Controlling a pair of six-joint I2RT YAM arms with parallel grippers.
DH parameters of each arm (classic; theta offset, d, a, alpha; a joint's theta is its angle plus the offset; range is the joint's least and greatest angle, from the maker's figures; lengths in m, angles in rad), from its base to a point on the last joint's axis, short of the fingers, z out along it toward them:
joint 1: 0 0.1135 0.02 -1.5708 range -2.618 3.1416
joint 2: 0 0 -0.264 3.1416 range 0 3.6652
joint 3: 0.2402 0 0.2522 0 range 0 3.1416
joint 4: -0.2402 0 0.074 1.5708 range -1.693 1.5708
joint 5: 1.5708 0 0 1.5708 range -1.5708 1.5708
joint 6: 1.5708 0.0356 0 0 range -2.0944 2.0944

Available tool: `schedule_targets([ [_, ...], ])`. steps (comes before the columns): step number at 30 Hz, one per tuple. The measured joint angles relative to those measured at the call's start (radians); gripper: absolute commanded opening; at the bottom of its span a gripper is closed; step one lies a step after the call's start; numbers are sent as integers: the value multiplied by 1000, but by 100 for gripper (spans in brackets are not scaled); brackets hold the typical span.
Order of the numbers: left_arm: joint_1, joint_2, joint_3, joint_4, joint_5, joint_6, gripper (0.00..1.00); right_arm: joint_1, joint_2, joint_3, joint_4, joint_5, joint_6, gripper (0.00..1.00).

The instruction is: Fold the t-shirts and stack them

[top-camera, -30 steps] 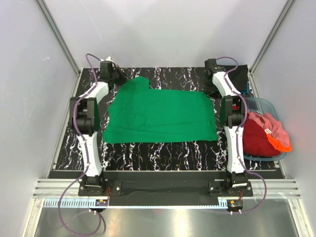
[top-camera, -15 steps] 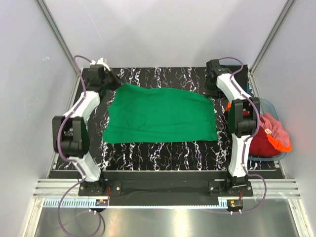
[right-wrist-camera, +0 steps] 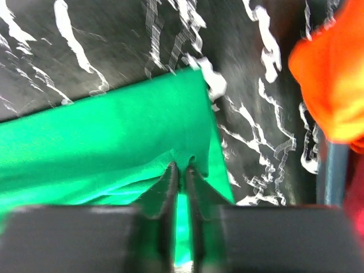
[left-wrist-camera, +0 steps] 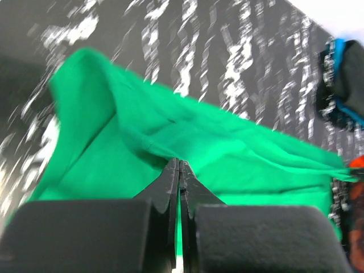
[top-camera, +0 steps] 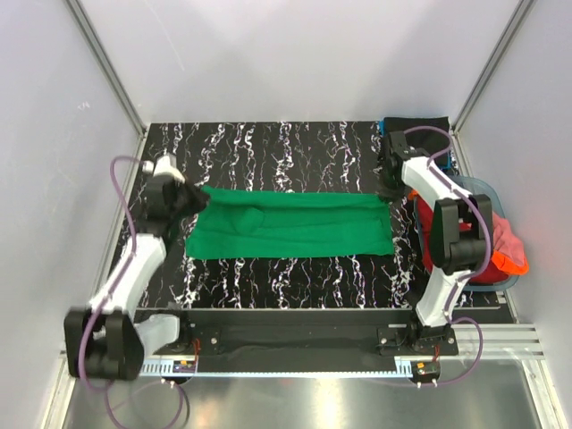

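The green t-shirt (top-camera: 290, 223) lies doubled over in the middle of the surface (top-camera: 286, 143) as a long band, its long axis running left to right between the two arms. At its left end the left claw (top-camera: 190, 201) is clenched on the cloth short of its far edge; the wrist view shows the fingers pressed together with green fabric tented up from the tips. At the right end the right claw (top-camera: 391, 188) pinches the cloth short of the far corner the same way (a small pucker of cloth sits between its nearly closed fingers). Both grips sit nearward of the far edge, so part of the shirt lies beyond either claw. By my reading, the fold closes by carrying the held cloth nearward, both arms level. A black shirt (top-camera: 418, 125) rests in the far right corner, and an orange shirt (top-camera: 509, 263) sits in the tub (top-camera: 480, 185) just beside the right arm.
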State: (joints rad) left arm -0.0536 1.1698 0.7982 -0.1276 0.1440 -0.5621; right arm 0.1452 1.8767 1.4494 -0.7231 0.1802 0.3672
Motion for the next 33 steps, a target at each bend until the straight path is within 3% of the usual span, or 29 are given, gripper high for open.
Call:
schedule_targets([
  [1,-1,-51,-46,-6,-14,-3,16,0,-15,-26,2,6,11,86],
  [2,-2,-111,-100,-12,-29,-9,26,0,-25,-44,4,12,9,97],
  [3,-3,-166,-151,-23,-43,-16,44,0,-36,-63,5,16,13,100],
  [7,-6,-322,-276,-98,-82,-69,63,0,-65,-99,15,16,37,100],
  [9,-10,-372,-309,-131,-100,-97,65,2,-82,-102,25,8,48,100],
  [13,-43,-427,-344,-153,-146,-148,65,13,-114,-102,61,-31,61,97],
  [17,-96,-372,-359,-139,-184,-192,65,55,-97,-99,96,-91,63,96],
  [25,-162,-42,-352,-45,-208,-233,62,89,77,-93,126,-149,64,95],
  [29,-161,131,-264,2,-202,-237,57,89,78,-111,144,-148,77,93],
  [32,-160,248,-187,38,-198,-234,49,93,54,-150,177,-163,80,93],
  [33,-159,278,-164,43,-200,-233,42,95,43,-164,185,-173,81,93],
])
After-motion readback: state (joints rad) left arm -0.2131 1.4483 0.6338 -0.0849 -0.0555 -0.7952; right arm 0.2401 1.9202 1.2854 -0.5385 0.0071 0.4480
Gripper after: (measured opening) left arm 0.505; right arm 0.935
